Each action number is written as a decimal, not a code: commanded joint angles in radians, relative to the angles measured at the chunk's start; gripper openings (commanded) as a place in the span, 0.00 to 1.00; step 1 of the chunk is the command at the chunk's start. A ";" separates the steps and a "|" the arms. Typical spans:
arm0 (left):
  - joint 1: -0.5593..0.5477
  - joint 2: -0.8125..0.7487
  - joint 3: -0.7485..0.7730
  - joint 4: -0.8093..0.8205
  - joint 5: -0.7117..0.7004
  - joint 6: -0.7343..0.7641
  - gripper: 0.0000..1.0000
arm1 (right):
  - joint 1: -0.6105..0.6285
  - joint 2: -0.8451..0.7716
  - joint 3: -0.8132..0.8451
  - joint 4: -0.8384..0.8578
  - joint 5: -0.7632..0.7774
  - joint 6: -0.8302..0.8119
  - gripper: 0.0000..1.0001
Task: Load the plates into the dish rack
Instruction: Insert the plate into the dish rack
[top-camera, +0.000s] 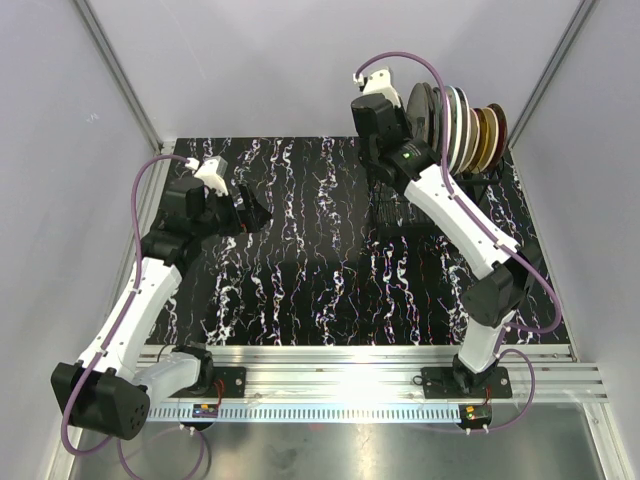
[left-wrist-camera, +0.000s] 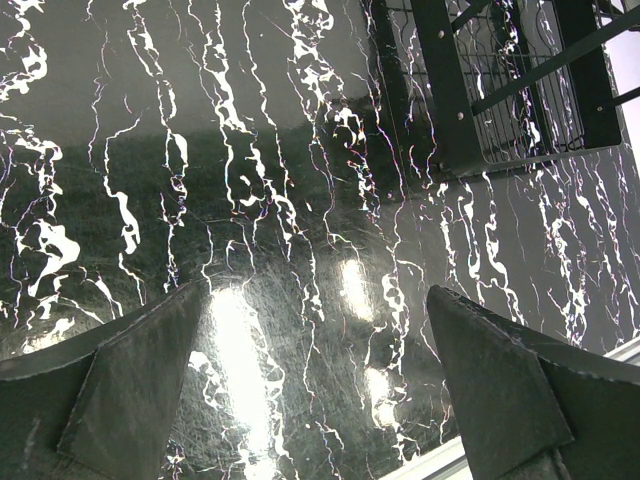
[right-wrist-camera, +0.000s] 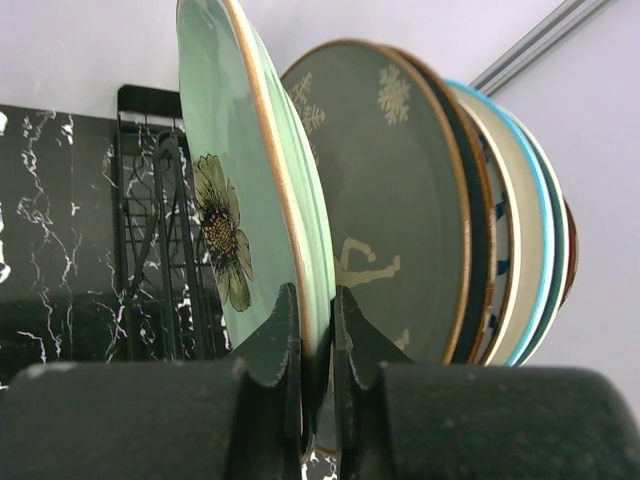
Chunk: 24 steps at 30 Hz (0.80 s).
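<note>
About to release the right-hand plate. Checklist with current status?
1. Right hand grips pale green flowered ceramic plate by its rim: ok.
2. Plate near upright: ok.
3. Plate's bottom edge seated in black wire dish rack: cannot tell, hidden behind the hand.
4. Clearance from dark round snowflake plate behind: apart at top; lower down cannot tell.
5. Left hand open, empty, over black marbled table: ok.

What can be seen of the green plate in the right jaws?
The green plate is pale mint, glossy like glazed ceramic, with a thin tan rim and a painted flower with a yellow centre. It stands upright on edge, seen nearly side-on, its lower rim pinched between the shut right jaws. Beside it stands a dark snowflake-patterned plate, first in a row; the black wire dish rack is behind. Whether it touches either is hidden.
</note>
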 joint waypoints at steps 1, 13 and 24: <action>-0.005 -0.008 -0.006 0.050 0.025 -0.010 0.99 | -0.017 -0.084 0.009 0.100 0.037 0.040 0.00; -0.007 -0.005 -0.008 0.050 0.034 -0.010 0.99 | -0.025 -0.102 0.001 0.111 0.043 0.039 0.00; -0.007 -0.001 -0.008 0.050 0.037 -0.010 0.99 | -0.023 -0.139 -0.009 0.108 0.041 0.042 0.00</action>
